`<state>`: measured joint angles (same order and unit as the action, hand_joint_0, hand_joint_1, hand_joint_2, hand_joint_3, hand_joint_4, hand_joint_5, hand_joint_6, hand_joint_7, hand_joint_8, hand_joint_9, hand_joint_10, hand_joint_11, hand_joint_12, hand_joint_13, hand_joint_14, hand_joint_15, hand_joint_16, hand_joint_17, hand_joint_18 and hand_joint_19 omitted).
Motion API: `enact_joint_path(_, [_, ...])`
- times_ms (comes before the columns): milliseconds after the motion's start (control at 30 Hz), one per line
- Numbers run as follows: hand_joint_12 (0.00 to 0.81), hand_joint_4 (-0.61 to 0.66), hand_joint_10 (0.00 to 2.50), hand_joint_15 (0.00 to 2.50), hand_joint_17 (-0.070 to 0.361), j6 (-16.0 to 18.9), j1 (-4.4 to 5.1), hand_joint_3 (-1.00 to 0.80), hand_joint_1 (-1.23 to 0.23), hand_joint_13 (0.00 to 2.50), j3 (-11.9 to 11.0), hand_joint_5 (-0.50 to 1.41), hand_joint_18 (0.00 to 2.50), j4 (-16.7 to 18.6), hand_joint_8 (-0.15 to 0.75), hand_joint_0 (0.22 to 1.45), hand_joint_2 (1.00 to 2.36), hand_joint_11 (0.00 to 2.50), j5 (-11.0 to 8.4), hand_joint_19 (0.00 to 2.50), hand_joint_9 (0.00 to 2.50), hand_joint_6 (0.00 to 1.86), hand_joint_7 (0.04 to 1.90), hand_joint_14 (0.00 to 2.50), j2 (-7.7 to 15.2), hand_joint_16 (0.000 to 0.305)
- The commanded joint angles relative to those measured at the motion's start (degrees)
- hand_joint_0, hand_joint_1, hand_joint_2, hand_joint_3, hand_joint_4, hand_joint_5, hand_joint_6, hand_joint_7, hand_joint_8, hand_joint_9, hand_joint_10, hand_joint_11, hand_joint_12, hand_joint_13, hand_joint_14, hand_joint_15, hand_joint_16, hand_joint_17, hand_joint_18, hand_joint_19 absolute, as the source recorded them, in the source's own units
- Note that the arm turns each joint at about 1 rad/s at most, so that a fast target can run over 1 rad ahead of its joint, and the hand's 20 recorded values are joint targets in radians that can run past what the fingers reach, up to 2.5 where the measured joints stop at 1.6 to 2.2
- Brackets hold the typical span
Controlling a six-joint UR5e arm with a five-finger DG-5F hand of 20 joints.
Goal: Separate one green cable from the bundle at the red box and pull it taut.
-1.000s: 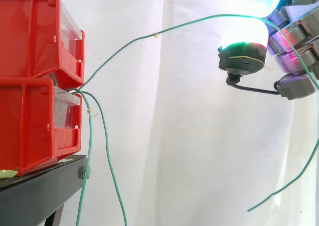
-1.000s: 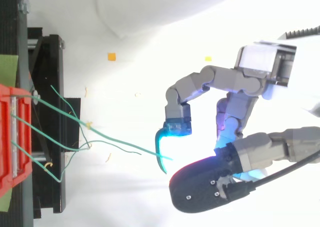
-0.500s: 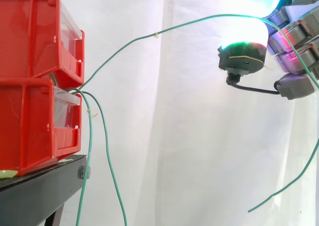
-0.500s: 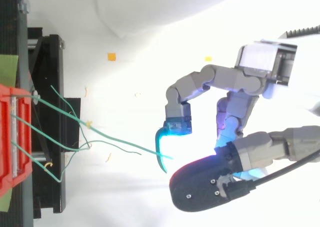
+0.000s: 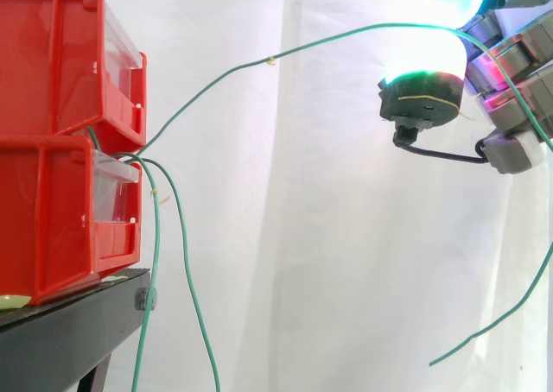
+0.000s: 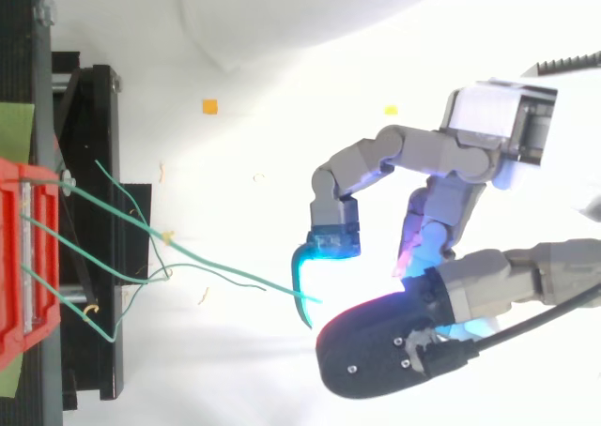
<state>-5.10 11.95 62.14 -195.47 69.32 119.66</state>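
Note:
Two red bins [image 5: 52,219] are stacked at the left on a black stand [image 5: 69,331]. Several green cables come out between them. One green cable [image 5: 259,61] arcs up and to the right to my hand [image 5: 518,60] at the upper right. There it runs between the glowing thumb pad [image 5: 421,94] and a curled finger above it, then hangs down slack behind the hand to a free end at the lower right. From above, this cable [image 6: 216,265] reaches from the bin to the cyan fingertip [image 6: 333,238] of the hand [image 6: 441,149]. It still sags and is not straight.
Two other green cables [image 5: 186,262] droop from the bin front past the stand's edge. In the top view they lie over the black stand [image 6: 94,116] with their short ends [image 6: 141,276] curling. A white curtain hangs behind, with open space between the bins and the hand.
The hand has shifted only very slightly. The held cable's arc and the hanging cables look the same.

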Motion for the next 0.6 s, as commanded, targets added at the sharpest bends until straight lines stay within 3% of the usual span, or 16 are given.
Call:
enact_joint_path(0, [0.21,0.3,0.02,1.73,0.118,0.0,0.0,-0.5,-0.55,1.31,0.0,-0.04,1.27,0.0,0.14,0.7,1.0,1.65,0.02,0.45,1.42,0.78,1.11,0.01,0.0,0.052])
enact_joint_path(200, [0.261,0.32,0.01,1.68,0.137,0.0,0.0,-0.5,-0.55,1.35,0.0,-0.03,1.48,0.0,0.169,0.71,1.0,1.66,0.02,0.26,1.43,0.78,1.12,0.01,0.0,0.061])
enact_joint_path(467, [0.26,0.33,0.01,1.68,0.136,0.0,0.0,-0.5,-0.55,1.36,0.0,-0.03,1.49,0.0,0.174,0.71,1.0,1.67,0.02,0.29,1.46,0.77,1.12,0.01,0.0,0.06])
enact_joint_path(567, [0.285,0.35,0.01,1.69,0.144,0.0,0.0,-0.5,-0.56,1.39,0.0,-0.03,1.69,0.0,0.193,0.72,1.0,1.68,0.02,0.43,1.49,0.77,1.13,0.01,0.0,0.064])
